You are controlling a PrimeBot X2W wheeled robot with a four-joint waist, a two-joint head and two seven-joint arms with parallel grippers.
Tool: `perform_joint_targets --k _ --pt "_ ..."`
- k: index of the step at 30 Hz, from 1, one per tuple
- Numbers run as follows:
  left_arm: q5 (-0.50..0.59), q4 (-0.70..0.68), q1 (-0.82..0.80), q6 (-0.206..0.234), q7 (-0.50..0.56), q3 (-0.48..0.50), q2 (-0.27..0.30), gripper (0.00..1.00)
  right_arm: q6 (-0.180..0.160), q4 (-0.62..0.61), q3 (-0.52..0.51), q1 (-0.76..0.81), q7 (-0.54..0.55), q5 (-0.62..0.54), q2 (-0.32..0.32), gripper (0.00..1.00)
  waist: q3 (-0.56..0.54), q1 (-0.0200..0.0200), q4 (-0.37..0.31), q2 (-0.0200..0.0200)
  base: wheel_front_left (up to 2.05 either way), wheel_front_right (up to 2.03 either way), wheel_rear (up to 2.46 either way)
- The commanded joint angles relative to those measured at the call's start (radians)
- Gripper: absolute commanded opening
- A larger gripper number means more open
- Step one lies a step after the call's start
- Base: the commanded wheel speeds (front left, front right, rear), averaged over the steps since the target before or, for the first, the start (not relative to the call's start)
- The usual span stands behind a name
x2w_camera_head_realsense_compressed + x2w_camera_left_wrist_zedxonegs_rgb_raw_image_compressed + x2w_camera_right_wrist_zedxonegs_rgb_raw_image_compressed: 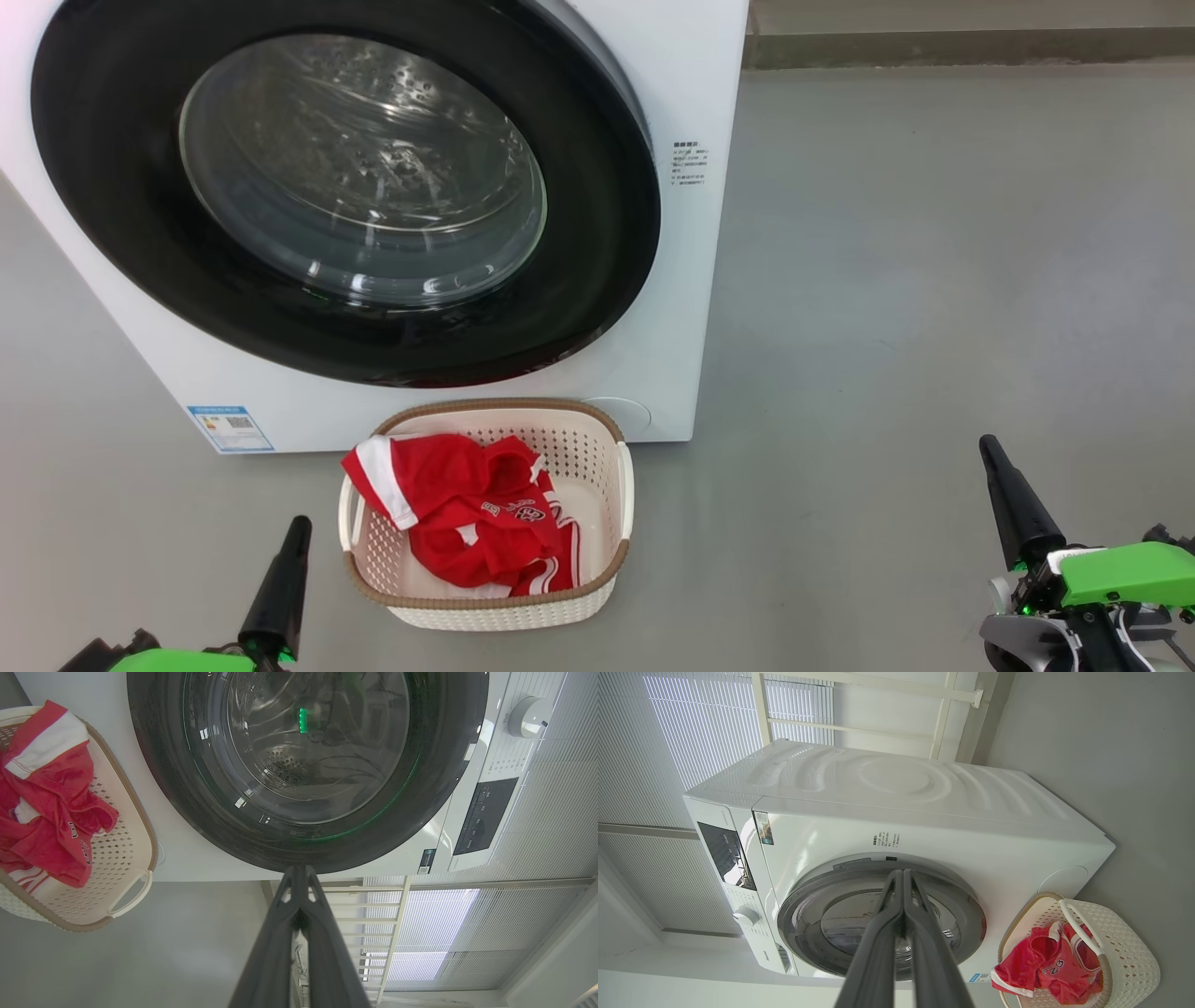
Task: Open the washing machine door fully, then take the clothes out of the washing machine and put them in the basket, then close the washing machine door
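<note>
The white washing machine [691, 280] [924, 812] stands at the upper left of the head view. Its round black door [112, 233] [187, 812] [966, 905] lies flat against the front, glass window showing the steel drum. On the floor before it sits the cream basket [597, 448] [126, 858] [1125, 947] holding the red jersey clothes [467, 513] [46, 807] [1041, 961]. My left gripper [297, 532] [299, 870] is shut and empty, left of the basket. My right gripper [990, 450] [903, 873] is shut and empty, far right of the basket.
Grey floor [934, 280] spreads to the right of the washer. A wall base [934, 47] runs along the back. Window blinds [691, 728] stand behind the machine. A control dial [525, 716] and dark panel [486, 812] sit on the washer's front.
</note>
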Motion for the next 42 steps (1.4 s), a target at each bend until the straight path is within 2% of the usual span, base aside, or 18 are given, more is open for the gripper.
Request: perform_joint_targets --k 1,42 --pt "-0.009 -0.026 -0.041 -0.007 0.003 0.038 0.010 0.00 -0.001 -0.029 0.016 -0.043 0.005 0.000 -0.015 0.00 0.000 0.0000 0.000 -0.0001 0.00 0.00 0.00" --pt "-0.006 -0.026 -0.042 -0.007 0.005 0.041 0.007 0.00 -0.001 -0.029 0.015 -0.043 0.006 0.000 -0.014 0.00 0.000 0.0000 0.000 -0.0001 0.00 0.00 0.00"
